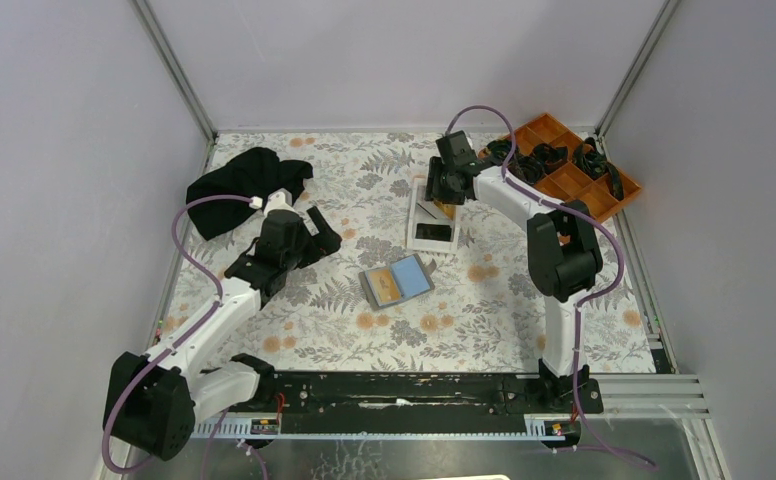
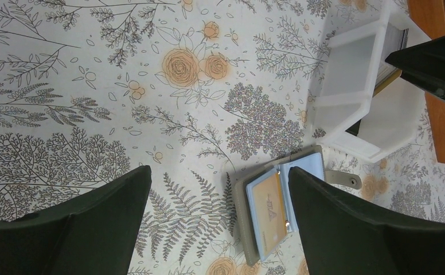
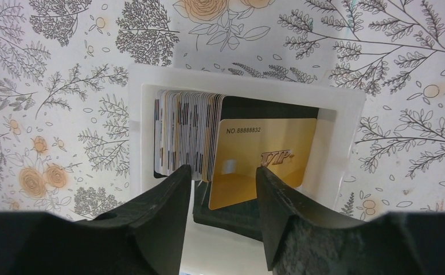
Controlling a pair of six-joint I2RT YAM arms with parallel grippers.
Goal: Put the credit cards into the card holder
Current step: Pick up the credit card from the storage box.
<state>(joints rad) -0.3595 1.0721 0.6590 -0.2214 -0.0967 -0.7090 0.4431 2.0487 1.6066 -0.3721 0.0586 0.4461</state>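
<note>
Gold plastic card [image 3: 266,152], mid-frame, sits between the tips of your open right gripper [image 3: 223,170]; squeeze crooked and you could grab the stacked cards [image 3: 186,132] too.

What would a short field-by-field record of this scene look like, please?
card holder: open flat mid-table, a gold card in one slot
white tray: holds a stack of cards on edge and a loose VIP card
left jaws: open, above the tablecloth near the card holder
right jaws: open, over the white tray at the VIP card's corner
elsewhere: black cloth, orange tray
</note>
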